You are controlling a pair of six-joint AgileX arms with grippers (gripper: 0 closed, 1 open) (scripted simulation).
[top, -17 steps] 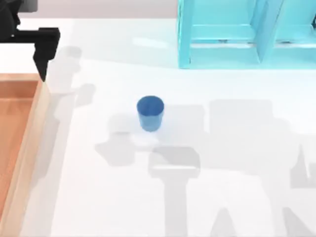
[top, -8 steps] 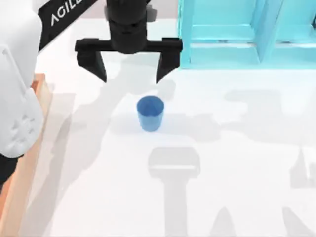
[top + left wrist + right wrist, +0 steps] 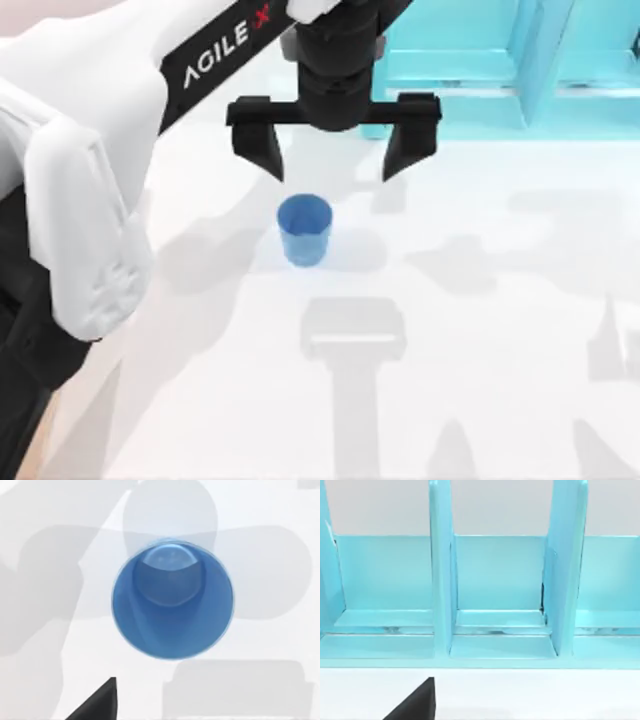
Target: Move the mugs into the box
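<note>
One blue mug point(image 3: 304, 229) stands upright on the white table, near the middle. My left gripper point(image 3: 332, 160) hangs open just beyond it, its two black fingers spread wider than the mug. From the left wrist view I look straight down into the blue mug point(image 3: 172, 600), with a black fingertip point(image 3: 100, 706) beside it and apart from it. The box is hidden under my left arm at the table's left. A black corner of my right gripper point(image 3: 417, 704) faces the shelf unit.
A turquoise shelf unit point(image 3: 470, 70) stands at the back right, close behind my left gripper; its open compartments point(image 3: 500, 585) face my right wrist. My white left arm point(image 3: 90, 200) covers the table's left side.
My left arm has swung from the far left, over the box, rightward to the blue mug. Its gripper stayed open. The mug has not moved.
</note>
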